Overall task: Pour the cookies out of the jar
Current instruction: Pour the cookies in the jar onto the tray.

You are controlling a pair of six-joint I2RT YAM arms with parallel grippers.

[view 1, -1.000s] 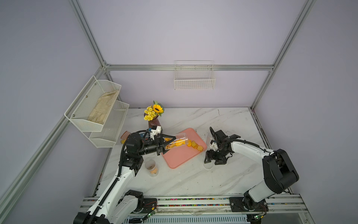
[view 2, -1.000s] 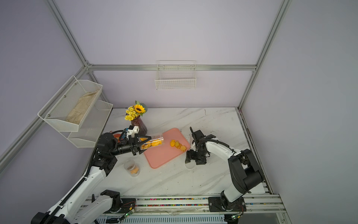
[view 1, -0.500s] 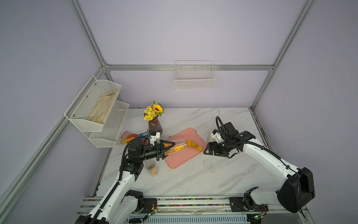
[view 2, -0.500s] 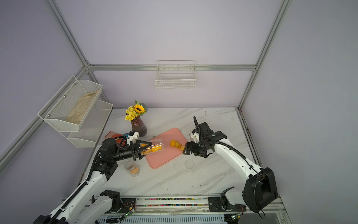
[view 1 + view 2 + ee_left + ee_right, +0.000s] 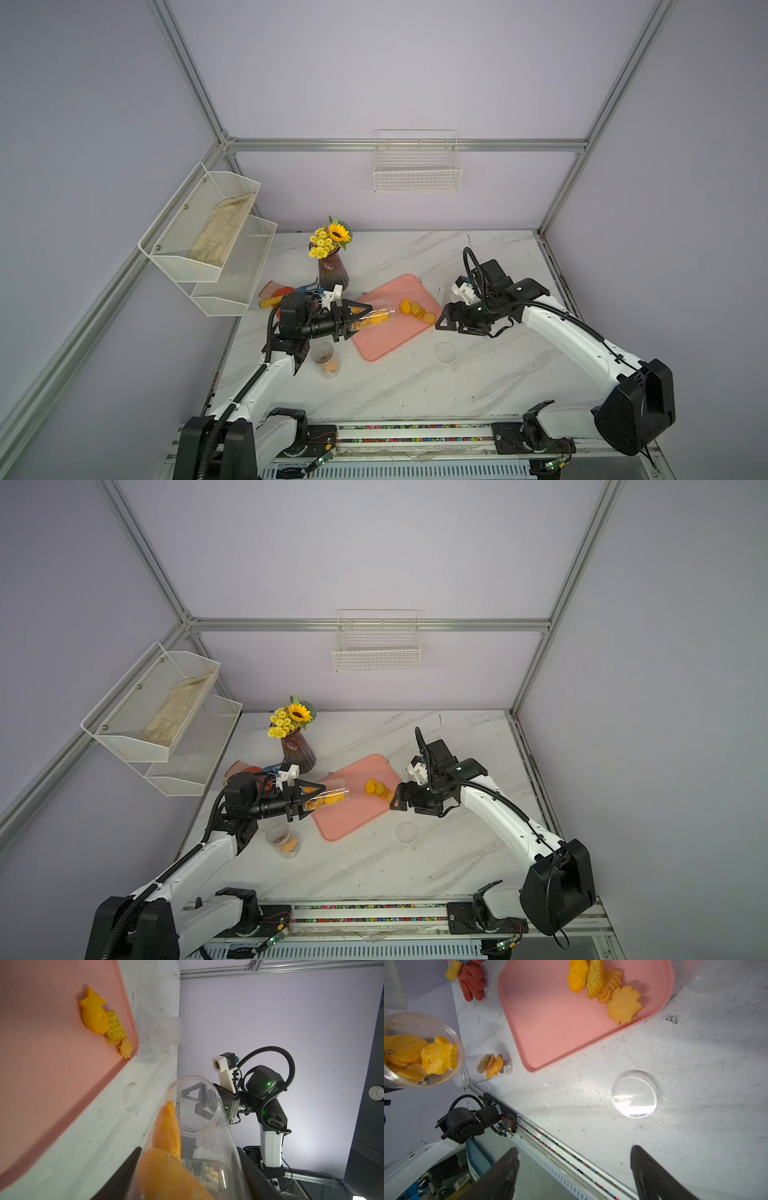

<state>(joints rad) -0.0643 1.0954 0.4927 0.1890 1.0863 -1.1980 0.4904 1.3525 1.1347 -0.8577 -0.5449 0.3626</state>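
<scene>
Left gripper (image 5: 358, 319) clamped on jar (image 5: 380, 318), held sideways, mouth toward 3 o'clock over tray (image 5: 382, 347). Some cookies (image 5: 415, 311) on tray, rest inside. Right gripper (image 5: 441, 321) apart, empty, at tray's 3 o'clock.

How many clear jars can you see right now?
3. One jar in the left gripper over the pink tray; a second jar, holding cookies, beside the left arm; an empty jar near the right gripper.

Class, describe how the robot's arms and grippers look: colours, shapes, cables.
The left arm and right arm have white shells and black joints. The left gripper and right gripper are black, built of open triangular frames. A black ribbed cable loops over the right wrist.
</scene>
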